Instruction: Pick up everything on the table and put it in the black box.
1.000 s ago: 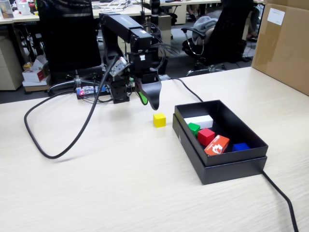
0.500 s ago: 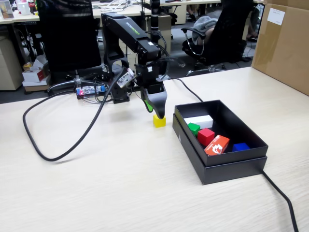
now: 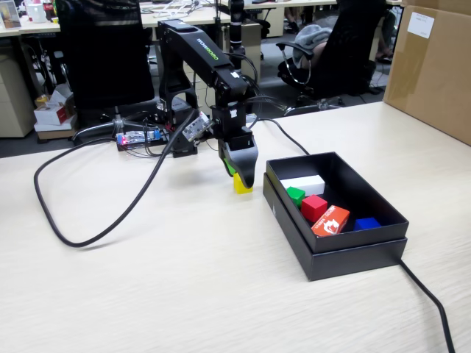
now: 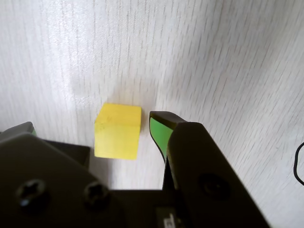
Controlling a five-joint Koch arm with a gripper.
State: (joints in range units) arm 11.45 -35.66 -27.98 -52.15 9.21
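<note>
A yellow cube [image 4: 118, 131] rests on the light wood table [image 3: 184, 279], just left of the black box [image 3: 346, 257] in the fixed view. My gripper [image 4: 92, 124] hangs low over the yellow cube [image 3: 242, 188], open, its jaws on either side of it. The green-padded right finger [image 4: 159, 133] stands close beside the cube, while the left finger is a wider gap away. Inside the box lie a green cube [image 3: 296, 194] and a red cube [image 3: 314, 207]. The arm covers the upper part of the yellow cube in the fixed view.
The box also holds a white block [image 3: 303, 184], an orange-red carton [image 3: 330, 220] and a blue piece [image 3: 366, 223]. A thick black cable [image 3: 73, 228] loops across the table's left side; another [image 3: 434, 309] runs from behind the box. A brown cardboard carton [image 3: 434, 66] stands at far right.
The arm has swung right and down from behind the yellow cube, bringing the open gripper low around it. The cube has not moved.
</note>
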